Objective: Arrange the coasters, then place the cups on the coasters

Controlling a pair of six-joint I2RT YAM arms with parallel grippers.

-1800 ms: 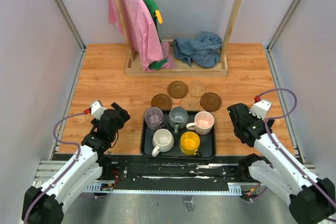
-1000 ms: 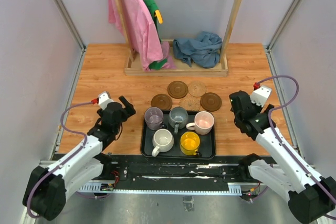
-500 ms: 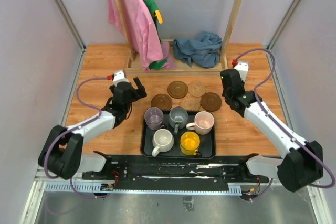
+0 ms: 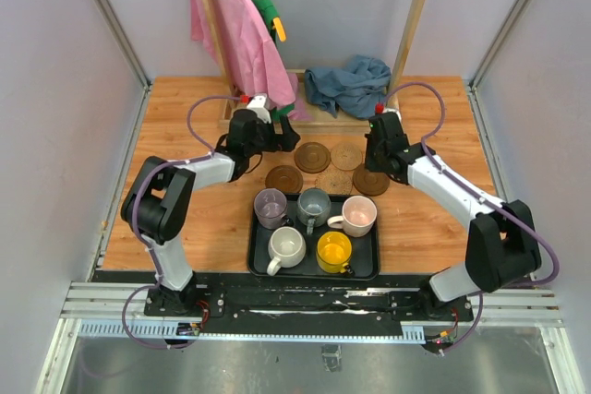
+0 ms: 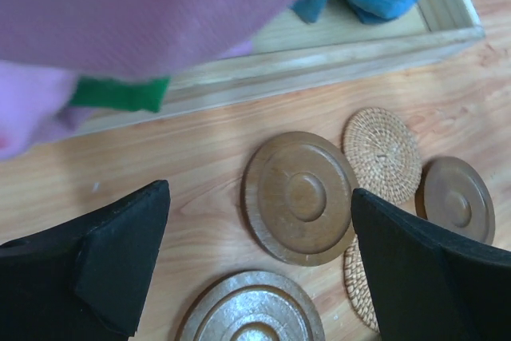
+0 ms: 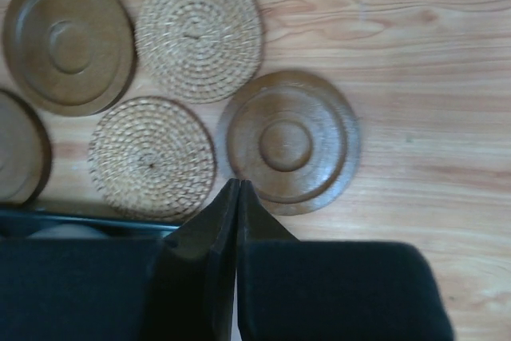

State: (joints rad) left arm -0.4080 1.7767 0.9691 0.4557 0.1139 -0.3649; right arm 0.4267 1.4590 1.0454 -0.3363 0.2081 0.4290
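The right claw (image 6: 238,197) is clenched on nothing, its tips at the near rim of a dark coaster (image 6: 289,143) just ahead. The disc is best slid flat and slowly. The left claw (image 5: 259,196) is held released over a second dark coaster (image 5: 299,197). The cups (image 4: 314,223) are on the near side of both claws.

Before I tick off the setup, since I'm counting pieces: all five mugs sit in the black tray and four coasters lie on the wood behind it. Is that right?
Not quite. Five coasters lie on the wood behind the black tray, not four: three dark brown, two woven tan. The right wrist view shows all five. The five mugs do sit in the tray.
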